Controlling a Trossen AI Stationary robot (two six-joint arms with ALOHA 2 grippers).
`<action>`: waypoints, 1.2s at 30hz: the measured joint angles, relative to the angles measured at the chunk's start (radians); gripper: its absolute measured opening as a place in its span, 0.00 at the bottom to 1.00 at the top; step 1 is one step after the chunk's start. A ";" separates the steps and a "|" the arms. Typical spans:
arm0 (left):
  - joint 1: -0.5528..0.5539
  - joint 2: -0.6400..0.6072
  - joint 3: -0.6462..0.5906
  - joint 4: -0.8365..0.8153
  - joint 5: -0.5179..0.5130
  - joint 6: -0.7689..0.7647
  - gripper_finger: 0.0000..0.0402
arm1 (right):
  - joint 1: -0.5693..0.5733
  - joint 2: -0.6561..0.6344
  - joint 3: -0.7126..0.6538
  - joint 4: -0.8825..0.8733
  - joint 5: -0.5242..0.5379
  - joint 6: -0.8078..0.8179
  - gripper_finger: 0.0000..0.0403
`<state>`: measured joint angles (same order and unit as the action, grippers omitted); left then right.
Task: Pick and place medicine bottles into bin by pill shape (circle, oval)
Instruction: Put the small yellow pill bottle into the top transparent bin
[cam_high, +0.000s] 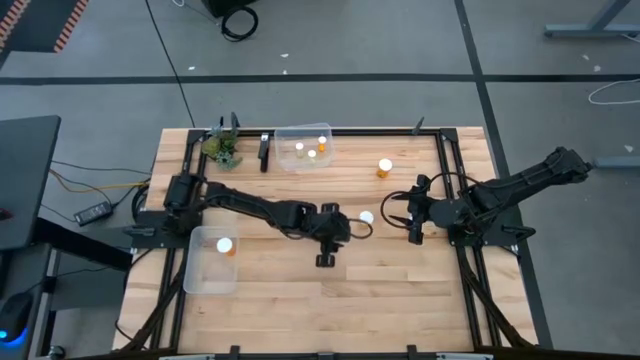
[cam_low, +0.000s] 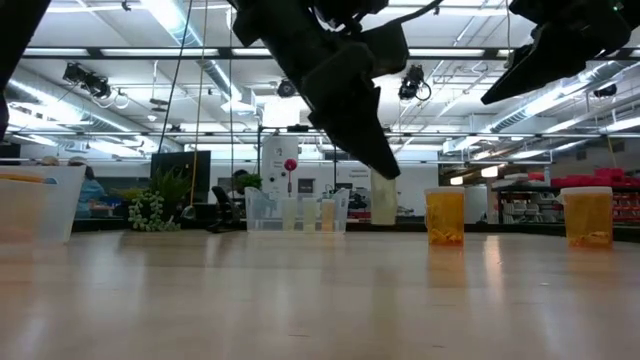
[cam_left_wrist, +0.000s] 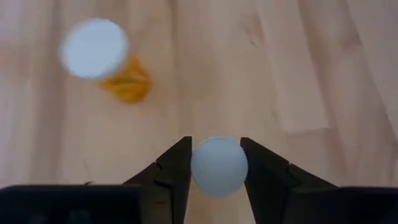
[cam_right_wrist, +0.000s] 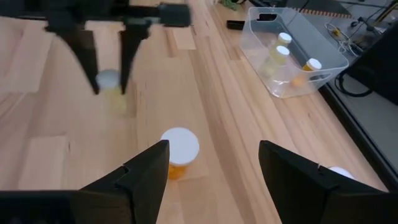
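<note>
My left gripper is over the middle of the table, shut on one medicine bottle with a white cap and a pale amber body. The high view hides this bottle under the gripper. A second bottle stands upright on the table just to its right, in front of my right gripper. That gripper is open and touches nothing. A third bottle stands farther back. My left gripper pinches the bottle's white cap between its two fingers, one on each side of the cap's rim. The fingers slant down from the table's left. The bottle hangs upright below the fingertips, its base clear of the table.
A clear bin at the far edge holds three bottles. Another clear bin near the left front holds one. A small green plant and a dark block stand at the back left. Bare wood lies toward the near edge.
</note>
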<state>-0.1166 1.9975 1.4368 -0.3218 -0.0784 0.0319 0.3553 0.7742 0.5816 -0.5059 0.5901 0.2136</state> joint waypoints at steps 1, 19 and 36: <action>0.010 -0.010 0.000 -0.002 0.000 0.006 0.32 | 0.000 0.000 0.000 0.000 0.000 0.004 0.63; 0.248 -0.086 0.000 -0.098 0.001 0.117 0.32 | 0.000 0.002 0.000 -0.063 0.045 0.023 0.63; 0.466 -0.216 0.001 -0.237 0.004 0.163 0.33 | 0.000 0.002 0.000 -0.092 0.057 0.044 0.63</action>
<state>0.3495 1.7817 1.4375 -0.5588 -0.0742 0.1951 0.3557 0.7765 0.5819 -0.5976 0.6472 0.2577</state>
